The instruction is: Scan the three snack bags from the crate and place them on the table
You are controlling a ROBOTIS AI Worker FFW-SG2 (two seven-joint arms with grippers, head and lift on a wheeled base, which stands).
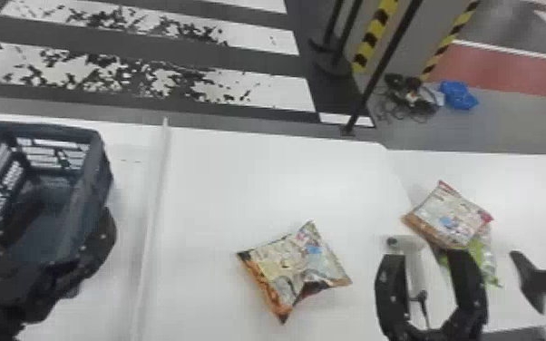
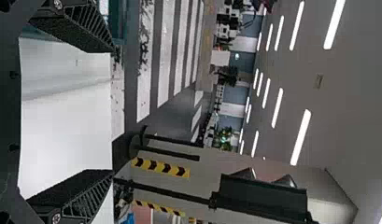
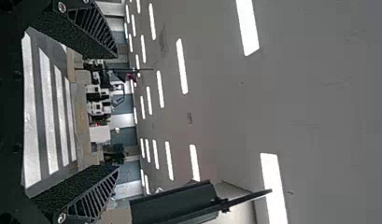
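An orange-and-cream, pillow-shaped foil snack bag (image 1: 285,267) lies on the white table (image 1: 249,181), left of the right gripper (image 1: 428,258), whose fingers stand apart. Near that gripper's far side, a red-cornered cream bag (image 1: 451,215) overlaps a green one (image 1: 486,258). The left gripper (image 1: 67,222), fingers spread, is at the dark blue-grey plastic crate (image 1: 45,129).

Room opens between crate (image 1: 50,129) and middle snack bag (image 1: 281,265), across 1 white strip (image 1: 153,204).
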